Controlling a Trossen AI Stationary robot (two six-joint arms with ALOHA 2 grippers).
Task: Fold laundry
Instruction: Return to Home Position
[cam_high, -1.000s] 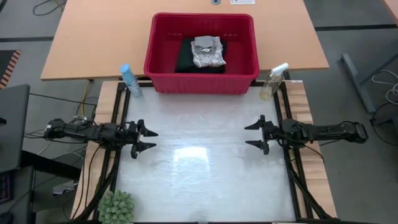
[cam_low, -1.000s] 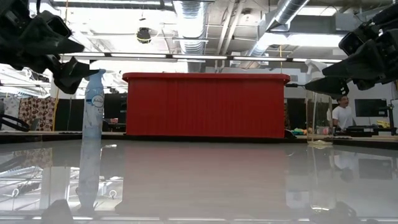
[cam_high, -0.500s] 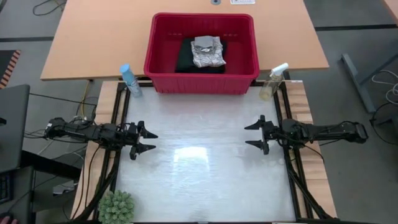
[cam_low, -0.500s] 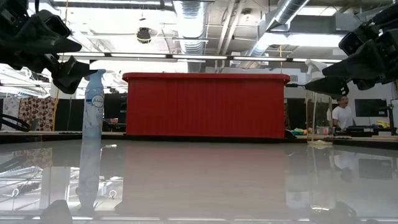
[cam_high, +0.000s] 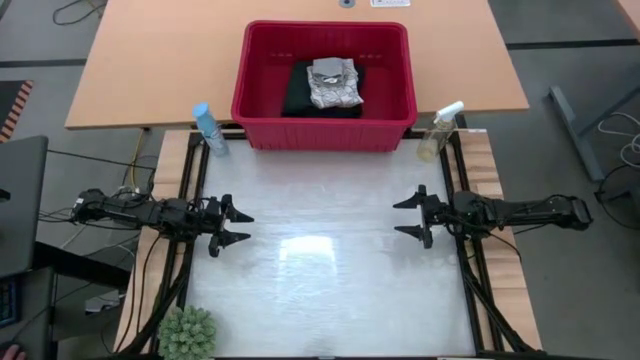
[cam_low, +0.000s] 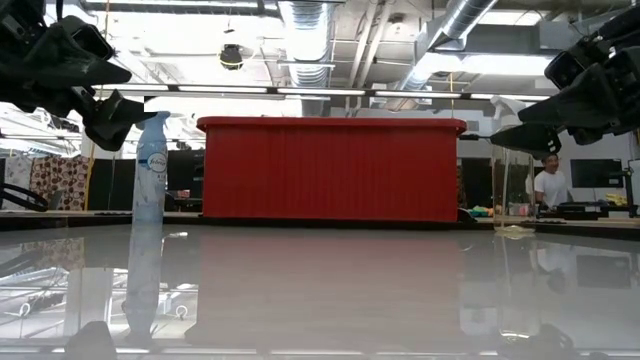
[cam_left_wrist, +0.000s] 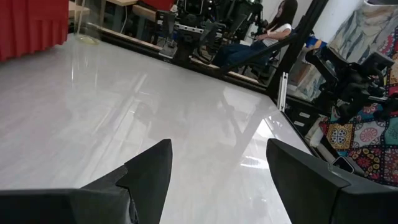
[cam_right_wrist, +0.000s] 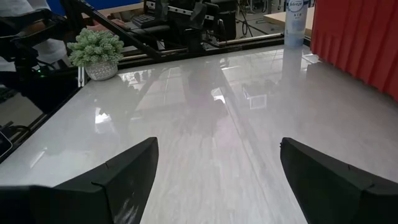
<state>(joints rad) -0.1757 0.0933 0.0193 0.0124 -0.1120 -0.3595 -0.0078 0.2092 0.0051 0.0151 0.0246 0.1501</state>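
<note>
The laundry (cam_high: 325, 88) lies in a red basket (cam_high: 260, 95) at the table's far edge: a dark folded garment at the bottom with a small grey-and-white cloth (cam_high: 334, 82) on top of it. My left gripper (cam_high: 243, 226) hovers open at the table's left edge, pointing level toward the middle. My right gripper (cam_high: 400, 218) hovers open at the right edge, facing it. Both hold nothing; in the left wrist view (cam_left_wrist: 219, 167) and the right wrist view (cam_right_wrist: 217, 163) only bare tabletop shows between the fingers.
A blue-capped spray bottle (cam_high: 209, 129) stands left of the basket and a yellowish spray bottle (cam_high: 440, 132) right of it. A small potted plant (cam_high: 187, 333) sits at the near left corner. The white tabletop (cam_high: 320, 250) lies between the grippers.
</note>
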